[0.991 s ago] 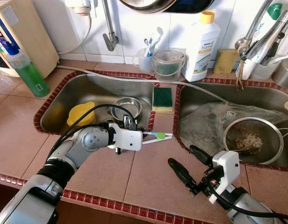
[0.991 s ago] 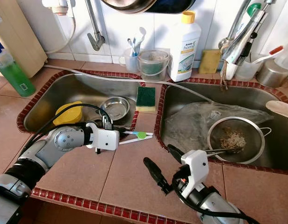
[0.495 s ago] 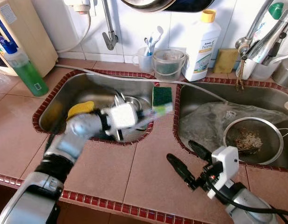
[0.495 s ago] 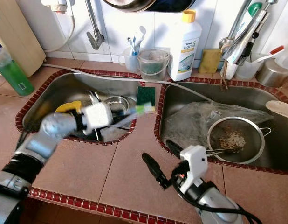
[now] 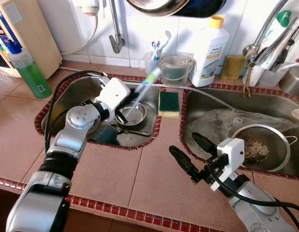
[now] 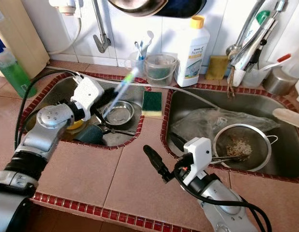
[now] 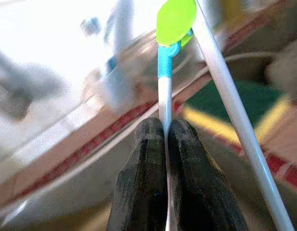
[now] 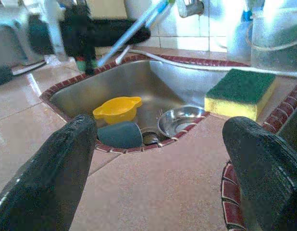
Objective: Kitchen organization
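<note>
Training chopsticks pinched in left gripper [image 5: 121,106] over left sink [image 5: 67,96], aimed toward cup [image 5: 150,62]; not yet stowed. Right gripper [image 5: 190,155] w/ fingers spread, idle over counter [image 5: 140,183].

Head stereo pair looks down on tiled table [image 5: 154,174] w/ two sinks, right eye shifted sideways. Left wrist cam sits close behind its fingers [image 7: 148,187]. Right wrist cam faces the left sink [image 8: 153,86], shared w/ head views.

Green-jointed training chopsticks, tilted above sink [image 5: 67,99]
</note>
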Robot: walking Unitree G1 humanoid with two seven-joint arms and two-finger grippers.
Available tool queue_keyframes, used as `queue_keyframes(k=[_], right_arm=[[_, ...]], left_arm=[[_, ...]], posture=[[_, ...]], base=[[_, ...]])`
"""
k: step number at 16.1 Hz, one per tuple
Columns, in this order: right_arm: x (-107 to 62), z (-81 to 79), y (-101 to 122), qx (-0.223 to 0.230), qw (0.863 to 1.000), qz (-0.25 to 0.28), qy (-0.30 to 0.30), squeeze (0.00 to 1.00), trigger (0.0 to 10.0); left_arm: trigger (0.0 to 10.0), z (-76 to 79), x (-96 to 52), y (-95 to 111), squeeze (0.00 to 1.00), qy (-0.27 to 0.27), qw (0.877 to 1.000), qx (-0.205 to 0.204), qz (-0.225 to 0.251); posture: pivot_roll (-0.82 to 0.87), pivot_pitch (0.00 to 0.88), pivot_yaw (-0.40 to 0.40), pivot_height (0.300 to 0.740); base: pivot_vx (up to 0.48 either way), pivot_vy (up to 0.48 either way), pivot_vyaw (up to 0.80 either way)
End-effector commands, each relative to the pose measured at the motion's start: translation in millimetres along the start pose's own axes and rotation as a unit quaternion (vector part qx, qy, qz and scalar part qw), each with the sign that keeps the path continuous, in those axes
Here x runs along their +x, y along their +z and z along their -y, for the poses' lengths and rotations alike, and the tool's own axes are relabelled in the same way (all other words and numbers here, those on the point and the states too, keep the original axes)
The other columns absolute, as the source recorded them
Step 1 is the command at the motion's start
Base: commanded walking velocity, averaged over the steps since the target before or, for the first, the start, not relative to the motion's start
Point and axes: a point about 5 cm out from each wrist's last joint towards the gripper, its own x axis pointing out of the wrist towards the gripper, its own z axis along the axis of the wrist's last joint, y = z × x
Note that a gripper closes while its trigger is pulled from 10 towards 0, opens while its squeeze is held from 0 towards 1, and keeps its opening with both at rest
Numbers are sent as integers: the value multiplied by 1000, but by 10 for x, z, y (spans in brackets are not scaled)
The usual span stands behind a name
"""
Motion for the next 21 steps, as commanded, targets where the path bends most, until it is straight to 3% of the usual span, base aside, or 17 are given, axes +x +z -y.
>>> queue_keyframes(k=[1,4,9,11,14,21], right_arm=[[31,-53,25,6,1000,3,16,0,10000],[47,-142,93,13,999,16,27,0,10000],[120,-252,221,26,998,41,41,0,10000],[109,-314,268,36,997,49,43,0,10000],[50,-406,242,50,997,35,50,0,10000],[-146,-505,226,76,997,11,21,0,10000]], left_arm=[[10000,-44,1,-79,0,27,999,-13,-26],[10000,18,6,-208,0,47,998,-16,-49],[10000,-62,111,-317,0,114,985,-43,-124],[10000,-52,123,-318,0,107,986,-23,-126],[10000,-27,140,-367,0,94,984,-33,-151],[10000,0,5,-631,0,69,972,-20,-223]], posture=[[-195,54,35,740],[-207,66,33,740],[-205,81,47,740],[-204,113,58,740],[-206,166,67,740],[-240,245,92,740]], base=[[0,0,0],[0,0,0],[0,0,0],[0,0,0],[0,0,0],[0,0,0]])
